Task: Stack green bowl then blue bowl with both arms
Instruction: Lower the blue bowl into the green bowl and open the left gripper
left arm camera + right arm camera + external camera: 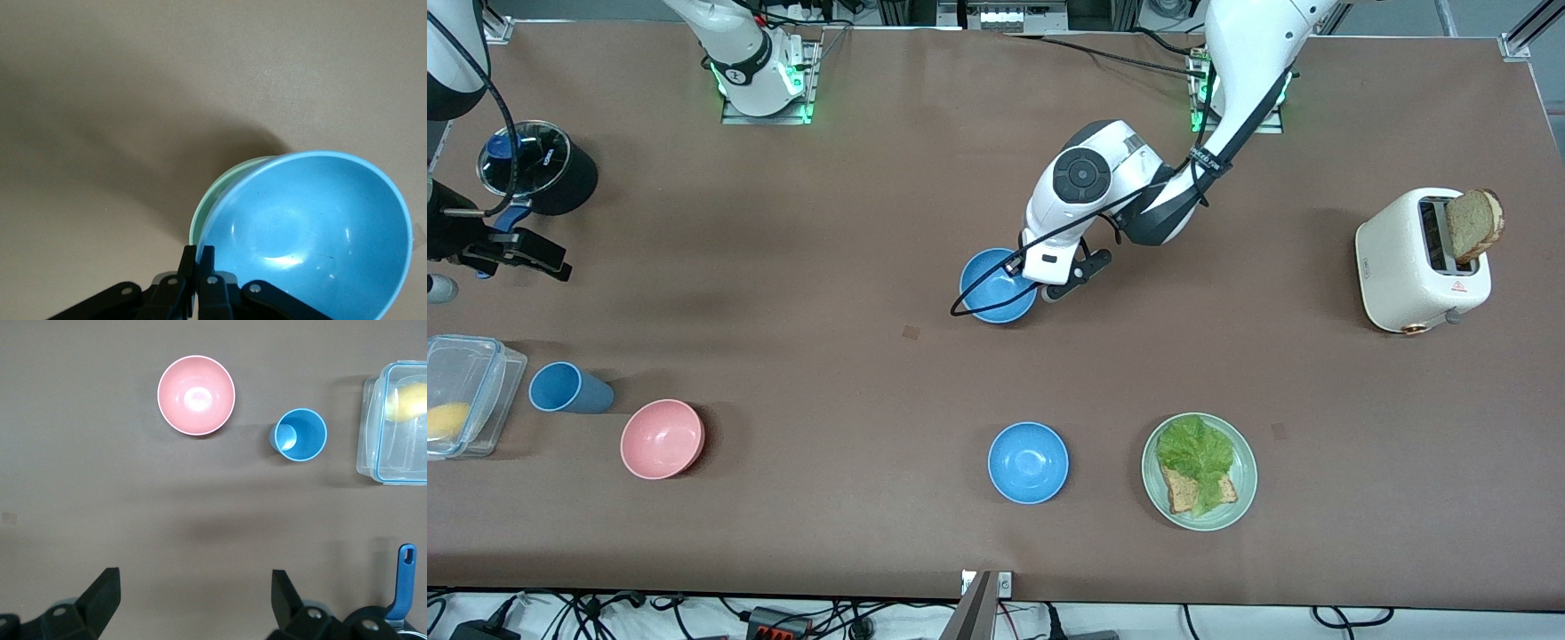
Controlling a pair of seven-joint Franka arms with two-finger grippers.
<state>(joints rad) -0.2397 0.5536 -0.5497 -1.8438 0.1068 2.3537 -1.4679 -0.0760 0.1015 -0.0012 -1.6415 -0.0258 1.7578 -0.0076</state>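
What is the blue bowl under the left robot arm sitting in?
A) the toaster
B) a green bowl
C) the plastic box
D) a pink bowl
B: in the left wrist view, the blue bowl rests tilted inside the green bowl, whose pale rim peeks out beside it, with the left gripper pinched shut on the blue bowl's rim.

A sky-blue bowl sits in a pale sage-green bowl, and a second sky-blue bowl matches it. The pink bowl is plain salmon; the cup is a darker blue. The toaster is cream on the brown table.
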